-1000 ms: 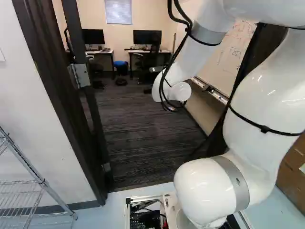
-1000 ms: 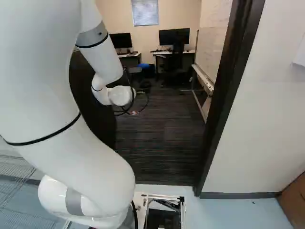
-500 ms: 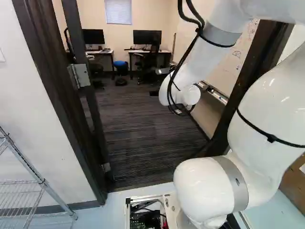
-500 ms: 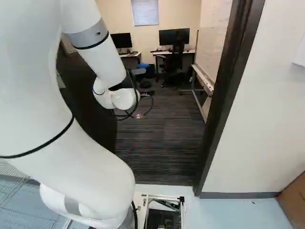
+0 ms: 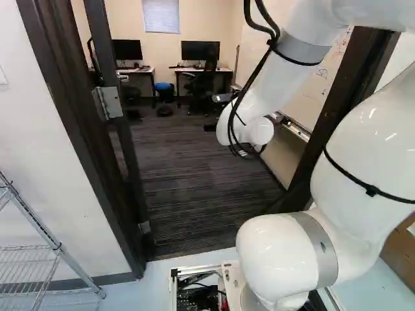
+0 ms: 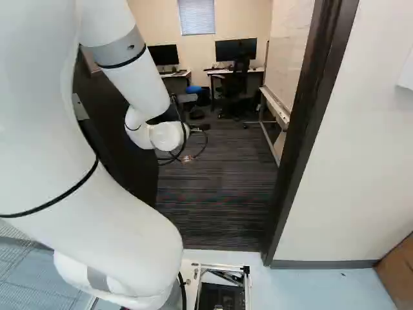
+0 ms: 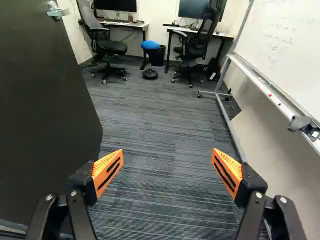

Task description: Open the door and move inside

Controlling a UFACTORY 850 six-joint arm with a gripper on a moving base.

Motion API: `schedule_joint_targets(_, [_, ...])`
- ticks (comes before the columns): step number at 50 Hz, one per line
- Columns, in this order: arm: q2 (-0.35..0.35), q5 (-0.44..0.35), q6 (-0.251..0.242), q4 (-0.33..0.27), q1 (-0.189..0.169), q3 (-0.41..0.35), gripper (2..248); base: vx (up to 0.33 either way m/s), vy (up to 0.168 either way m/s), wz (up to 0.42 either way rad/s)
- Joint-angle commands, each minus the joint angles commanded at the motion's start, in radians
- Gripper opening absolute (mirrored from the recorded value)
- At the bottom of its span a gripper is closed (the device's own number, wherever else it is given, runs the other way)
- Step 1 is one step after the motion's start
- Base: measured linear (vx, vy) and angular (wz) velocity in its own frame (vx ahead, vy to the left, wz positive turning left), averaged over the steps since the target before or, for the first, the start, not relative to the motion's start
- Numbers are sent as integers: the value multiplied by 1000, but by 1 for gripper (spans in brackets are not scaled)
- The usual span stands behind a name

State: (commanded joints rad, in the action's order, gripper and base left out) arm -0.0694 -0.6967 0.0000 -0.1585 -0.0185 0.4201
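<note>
The dark door stands swung inward, its hinge side at the left of the left base view; its face (image 7: 45,110) and lever handle (image 7: 57,12) are beside the gripper in the wrist view. Past the arm, part of the gripper (image 6: 187,158) shows at the wrist in the right base view, within the doorway. Seen from the wrist, the gripper (image 7: 167,170) holds its orange-padded fingers wide apart with only carpet beyond them, not touching the door. The door frame (image 6: 310,129) borders the opening; in the left base view its hinge-side post (image 5: 78,129) shows.
Dark carpet (image 5: 194,188) lies through the doorway. A whiteboard (image 7: 280,40) on a wheeled stand lines one side of the room. Desks, monitors, chairs and a blue stool (image 7: 150,45) stand at the far end. A wire shelf (image 5: 45,259) is near the left wall.
Since a second ago, the arm's forearm and wrist have shifted to the right in the left base view; the last half second shows little motion. The base and door have not visibly moved.
</note>
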Motion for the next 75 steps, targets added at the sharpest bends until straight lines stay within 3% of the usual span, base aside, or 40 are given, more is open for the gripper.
schedule_joint_targets(52, [-158, -133, 0, 120, 14, -251, 247, 0, 0, 0])
schedule_joint_targets(75, [-202, -169, 0, 152, 18, -320, 247, 0, 0, 0])
